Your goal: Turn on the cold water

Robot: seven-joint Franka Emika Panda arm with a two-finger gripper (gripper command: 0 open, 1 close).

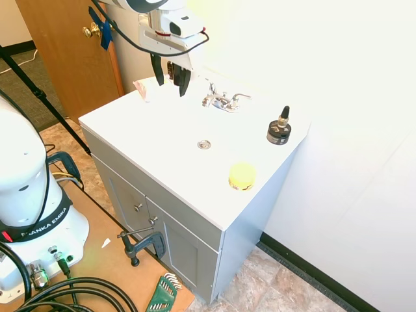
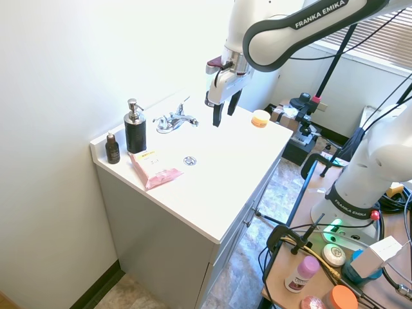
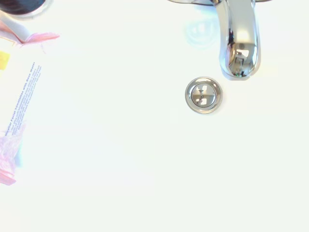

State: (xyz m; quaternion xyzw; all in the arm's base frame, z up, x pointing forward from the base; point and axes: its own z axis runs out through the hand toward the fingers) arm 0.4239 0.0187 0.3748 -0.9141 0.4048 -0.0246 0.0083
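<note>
Exterior views: hand waits above the basin, tap untouched

Largest first: the white tabletop (image 1: pixel 162 140) carries everything, with the basin sunk into it and the drain (image 1: pixel 204 144) almost straight beneath the hand (image 1: pixel 169 83). The tap (image 1: pixel 223 100) stands just beyond and to one side of the hand, apart from it; its two small levers flank the spout, which also shows over the drain in the wrist view. A pink packet (image 2: pixel 154 170), a dark pump bottle (image 2: pixel 135 131) and a small dropper bottle (image 2: pixel 112 149) sit on the same side of the tap as the hand; a yellow tub (image 1: pixel 242 175) lies well off.

Nothing marks which lever is cold; by custom it is likely the one on the user's right, so settle that before committing. I judge the best approach is to bring the fingertips beside that lever only and push it round, keeping clear of the spout.

The arm reaches over the basin with the hand pointing straight down, fingers spread and holding nothing.
</note>
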